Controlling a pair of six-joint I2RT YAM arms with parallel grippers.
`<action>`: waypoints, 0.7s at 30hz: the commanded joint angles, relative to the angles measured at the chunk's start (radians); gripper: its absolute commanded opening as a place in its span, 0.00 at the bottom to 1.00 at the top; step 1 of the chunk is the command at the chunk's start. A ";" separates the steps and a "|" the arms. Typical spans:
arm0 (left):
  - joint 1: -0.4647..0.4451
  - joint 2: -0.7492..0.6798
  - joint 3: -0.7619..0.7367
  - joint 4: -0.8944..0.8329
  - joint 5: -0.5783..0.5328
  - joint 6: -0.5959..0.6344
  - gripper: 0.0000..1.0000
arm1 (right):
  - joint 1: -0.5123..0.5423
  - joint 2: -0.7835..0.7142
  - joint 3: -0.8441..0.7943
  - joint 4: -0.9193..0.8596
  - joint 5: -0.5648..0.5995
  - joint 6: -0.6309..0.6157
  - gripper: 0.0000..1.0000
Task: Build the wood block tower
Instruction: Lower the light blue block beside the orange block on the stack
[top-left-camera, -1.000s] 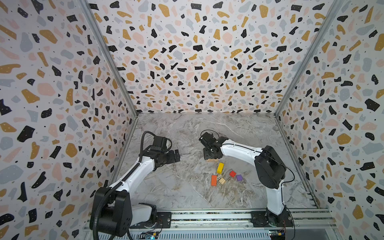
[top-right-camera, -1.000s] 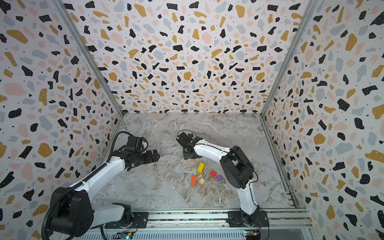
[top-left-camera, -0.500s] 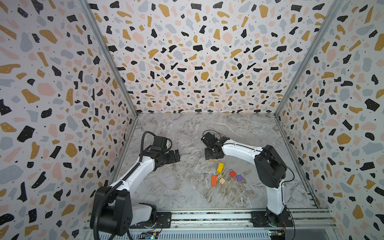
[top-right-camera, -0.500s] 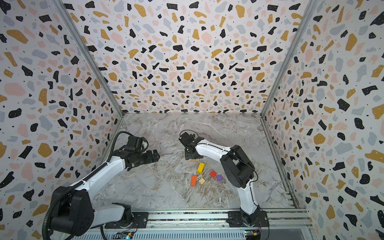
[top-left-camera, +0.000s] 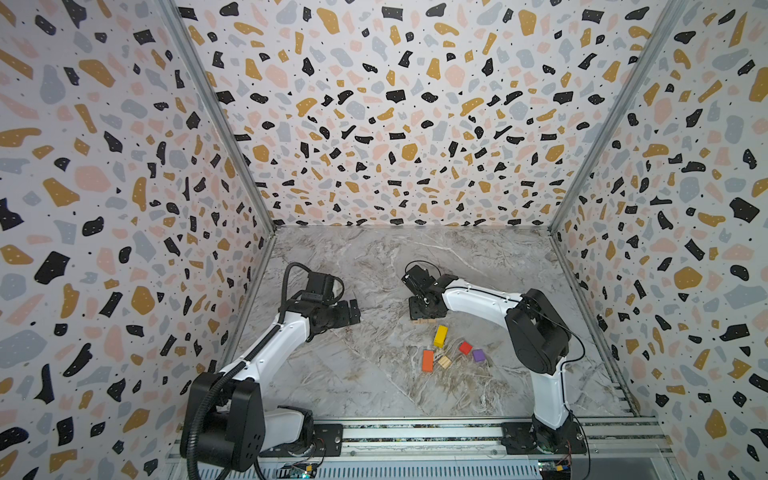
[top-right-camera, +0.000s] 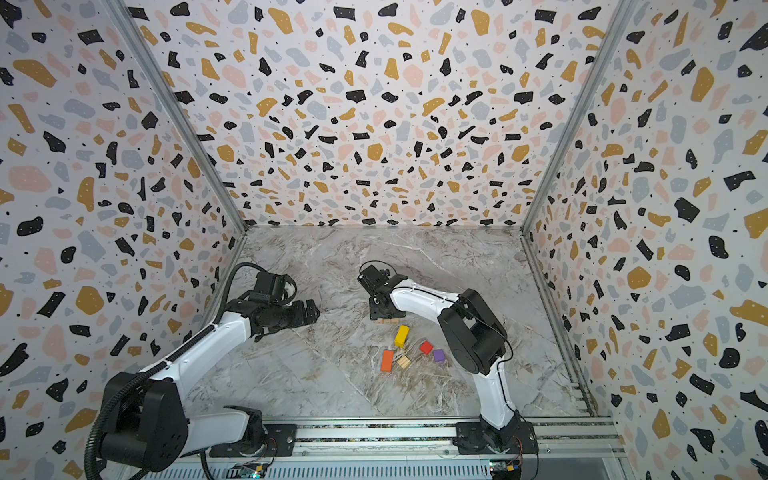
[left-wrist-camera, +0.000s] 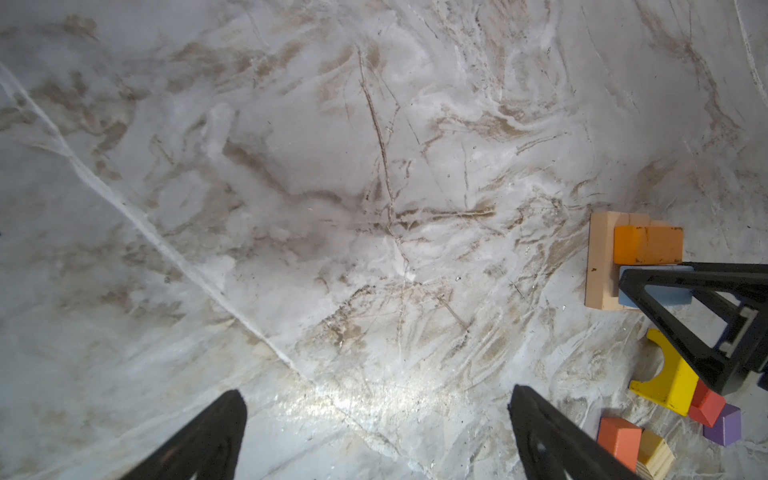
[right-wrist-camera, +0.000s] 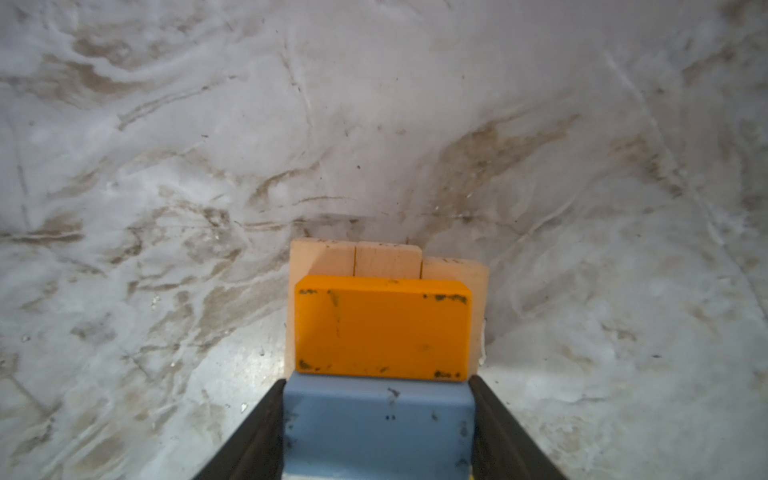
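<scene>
Right gripper (right-wrist-camera: 378, 384): my jaws were clamped on the blue block (right-wrist-camera: 378, 419).
Blue block: sat between my fingers, on the tan base (right-wrist-camera: 386, 259), just beside the orange block (right-wrist-camera: 382, 328).
Left gripper (left-wrist-camera: 376, 395): my jaws stood wide apart over bare table (left-wrist-camera: 291, 166), well apart from the tan base.

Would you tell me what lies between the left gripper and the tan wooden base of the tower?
Nothing: bare marble tabletop separates the black left gripper from the tan wooden base, as both top views show.

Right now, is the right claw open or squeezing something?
Squeezing: the right gripper is shut on the blue block, jaws pressed against both its sides.
</scene>
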 joint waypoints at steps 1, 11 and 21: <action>0.006 0.005 -0.001 0.009 0.006 0.003 1.00 | -0.004 -0.009 -0.009 -0.004 0.003 -0.008 0.58; 0.007 0.004 -0.001 0.007 0.007 0.004 1.00 | -0.004 -0.001 -0.010 0.003 0.004 -0.007 0.62; 0.006 0.004 -0.001 0.006 0.006 0.003 1.00 | -0.005 -0.001 -0.003 0.001 0.010 -0.007 0.68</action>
